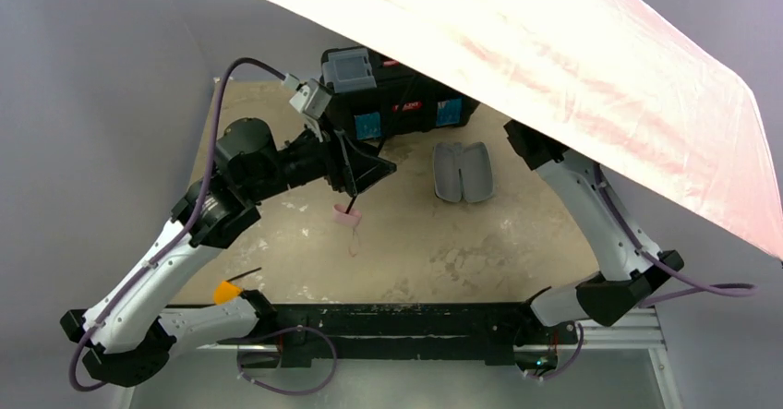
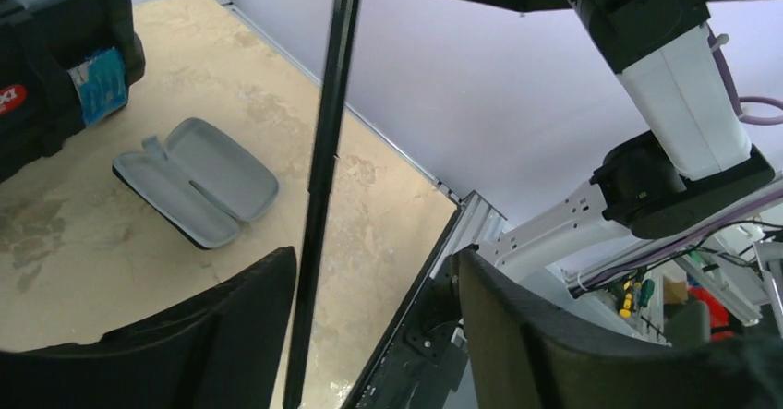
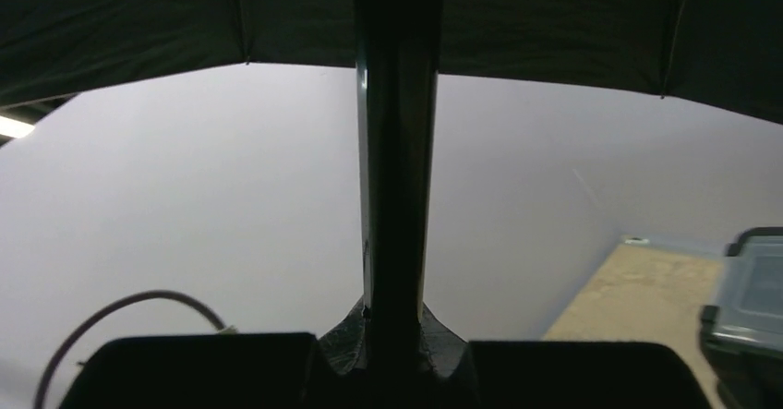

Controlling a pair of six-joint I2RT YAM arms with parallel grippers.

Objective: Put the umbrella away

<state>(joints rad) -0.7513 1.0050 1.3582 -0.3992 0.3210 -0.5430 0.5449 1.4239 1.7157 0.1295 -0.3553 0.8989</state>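
though open, umbrella (image 1: 554, 67) over table (image 1: 415, 243) edge

Only "XT" legible; rest of red label (image 1: 407, 107) on black toolbox (image 1: 406, 125) too blurred

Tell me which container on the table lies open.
The small grey oblong hard case, its two halves spread flat; the large black plastic toolbox behind it is closed.
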